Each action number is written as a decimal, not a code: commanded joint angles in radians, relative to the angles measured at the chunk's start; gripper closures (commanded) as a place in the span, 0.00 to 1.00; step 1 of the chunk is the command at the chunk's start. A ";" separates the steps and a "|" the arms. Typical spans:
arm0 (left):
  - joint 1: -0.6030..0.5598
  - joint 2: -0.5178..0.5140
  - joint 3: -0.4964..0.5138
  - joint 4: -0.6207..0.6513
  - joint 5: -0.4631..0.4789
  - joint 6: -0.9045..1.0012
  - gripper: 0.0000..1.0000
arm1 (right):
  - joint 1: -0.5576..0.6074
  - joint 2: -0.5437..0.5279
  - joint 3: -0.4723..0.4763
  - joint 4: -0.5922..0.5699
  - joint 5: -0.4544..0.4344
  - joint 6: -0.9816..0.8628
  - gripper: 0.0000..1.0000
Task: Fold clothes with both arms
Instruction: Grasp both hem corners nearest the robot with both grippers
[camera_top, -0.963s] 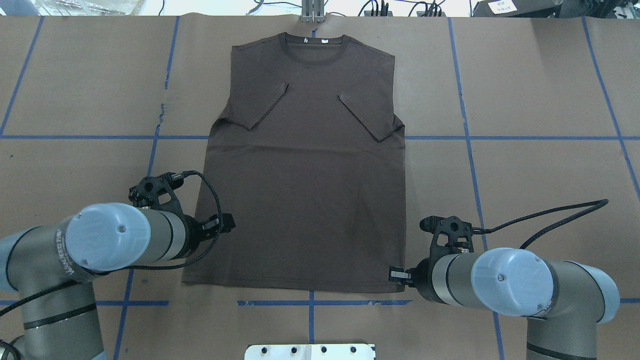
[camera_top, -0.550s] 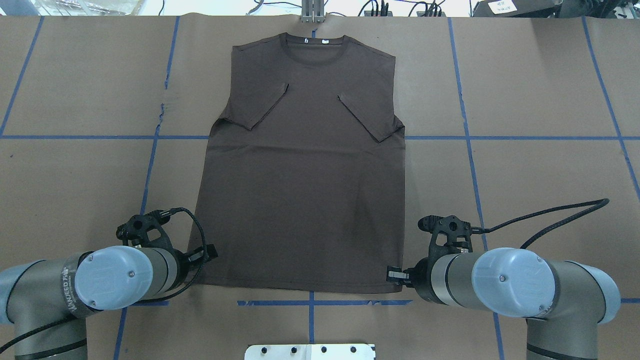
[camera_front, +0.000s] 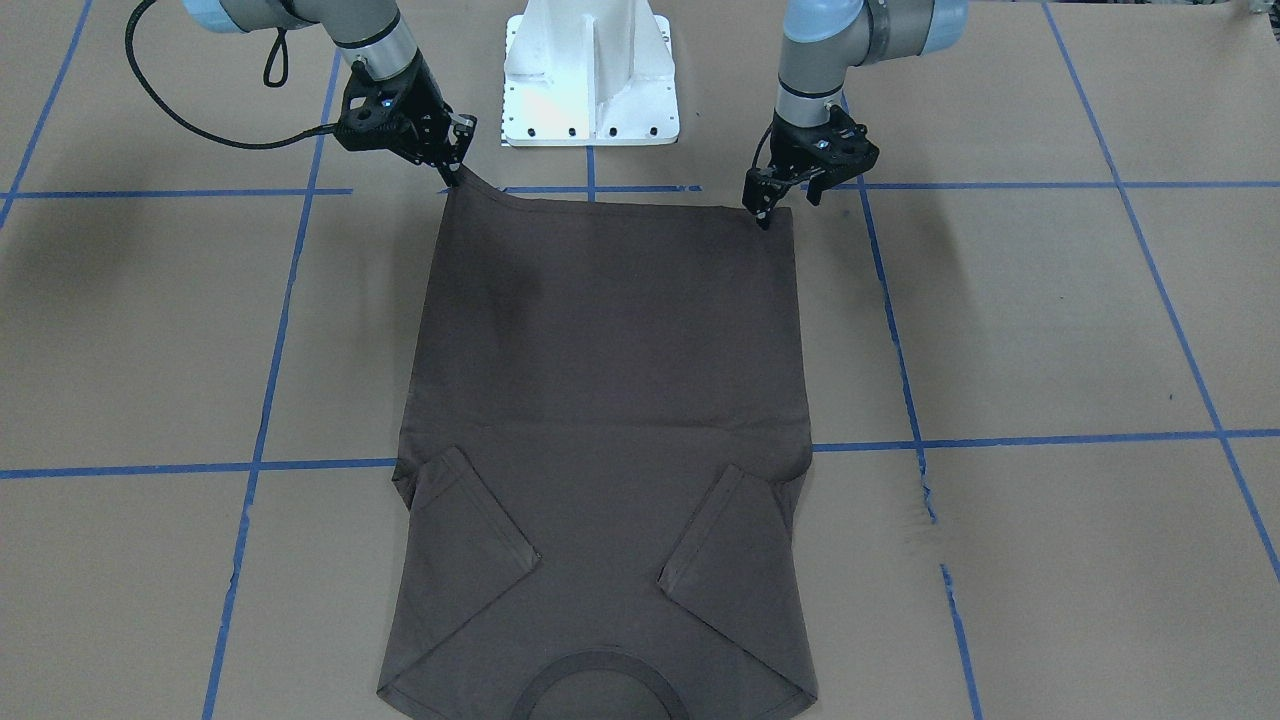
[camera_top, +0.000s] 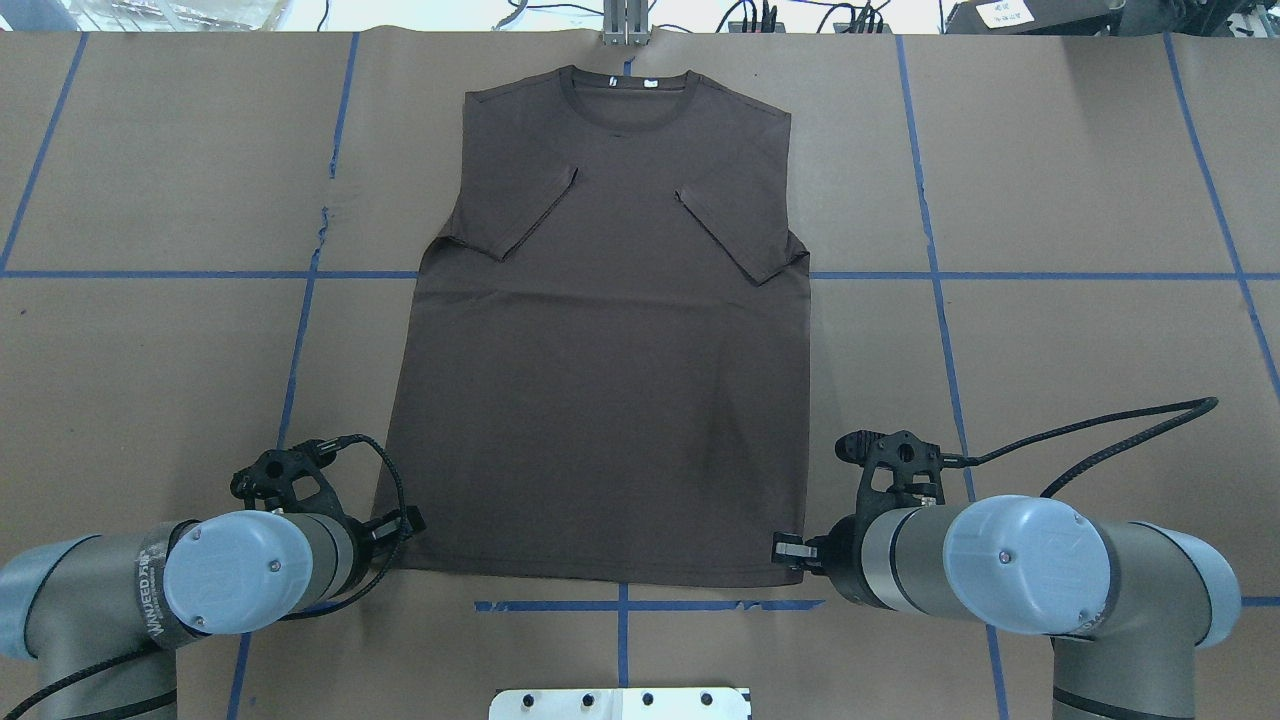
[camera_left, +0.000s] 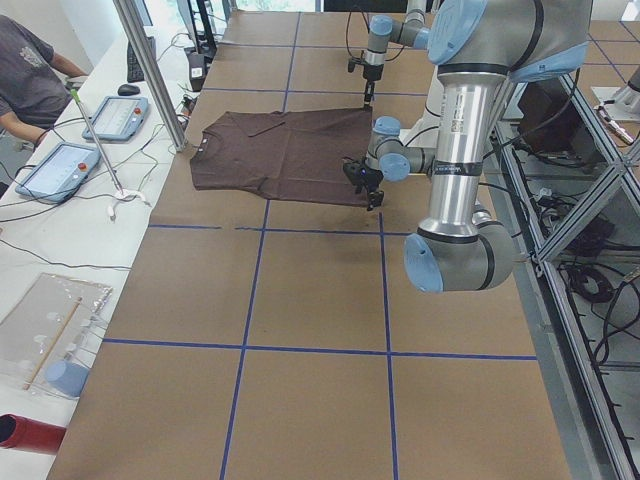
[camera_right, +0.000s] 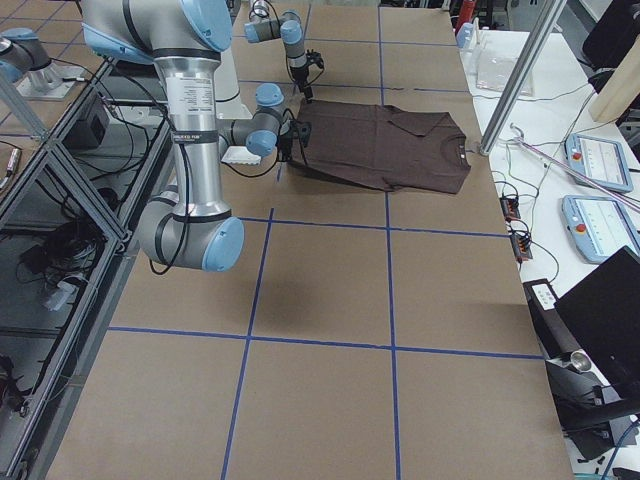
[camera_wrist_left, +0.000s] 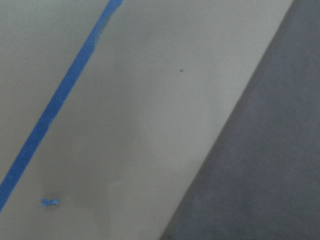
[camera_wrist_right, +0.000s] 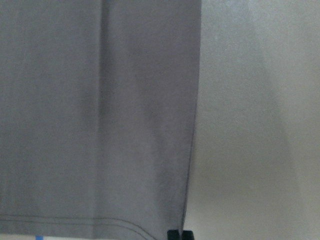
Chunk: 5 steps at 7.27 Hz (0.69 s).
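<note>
- The left arm (camera_top: 120, 600) has drawn back along the T-shirt's (camera_top: 610, 380) side edge. The left end effector (camera_top: 405, 520) now sits at that side's hem corner, and its fingers are wide apart.
- One T-shirt, two arms.
- The right end effector (camera_front: 453, 180) pinches the opposite hem corner, which is slightly lifted.
- The thin, dark fabric lies flat on the table (camera_top: 1050, 200) with both sleeves folded inward. Brown paper borders it on every side.

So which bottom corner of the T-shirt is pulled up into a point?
The corner at the right gripper: the hem of the T-shirt peaks up to its tips, while the corner by the left gripper lies flat and square.
</note>
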 joint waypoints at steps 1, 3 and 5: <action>0.001 -0.001 0.000 -0.002 0.001 -0.004 0.50 | 0.002 -0.001 0.000 0.000 0.001 -0.001 1.00; 0.004 -0.011 0.000 -0.002 -0.003 -0.005 0.78 | 0.005 0.000 0.000 0.000 0.001 -0.001 1.00; 0.004 -0.014 -0.005 -0.002 -0.003 -0.007 0.94 | 0.003 -0.001 0.000 0.000 0.001 -0.001 1.00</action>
